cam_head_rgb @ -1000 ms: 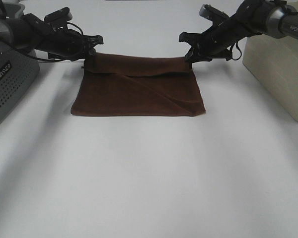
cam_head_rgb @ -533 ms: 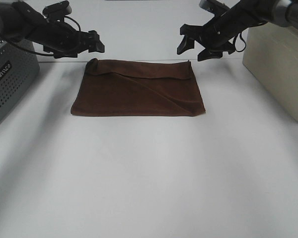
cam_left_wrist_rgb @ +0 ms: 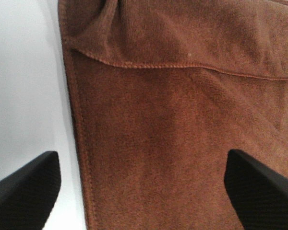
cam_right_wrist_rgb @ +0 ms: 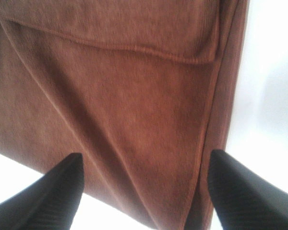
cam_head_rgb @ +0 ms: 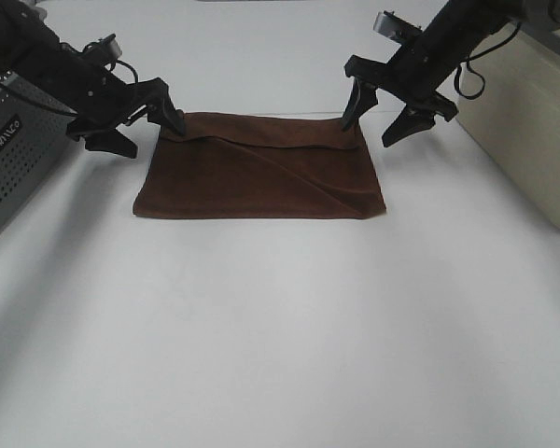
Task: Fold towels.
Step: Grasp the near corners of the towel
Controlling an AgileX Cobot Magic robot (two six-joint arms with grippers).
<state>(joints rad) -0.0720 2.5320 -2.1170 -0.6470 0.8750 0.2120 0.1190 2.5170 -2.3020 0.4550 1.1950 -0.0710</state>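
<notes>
Now, at the left the left arm [cam_head_rgb: 47, 65] holds its jaws spread wide and empty, straddling the far left corner of the towel [cam_head_rgb: 261, 182]. The towel lies folded flat on the table [cam_head_rgb: 280, 327]. The right arm [cam_head_rgb: 453, 37] holds its jaws released too, straddling the far right corner.

Towel [cam_head_rgb: 261, 182] on table [cam_head_rgb: 280, 355], left hand [cam_head_rgb: 154, 140] and right hand [cam_head_rgb: 367, 133] at its far corners
</notes>
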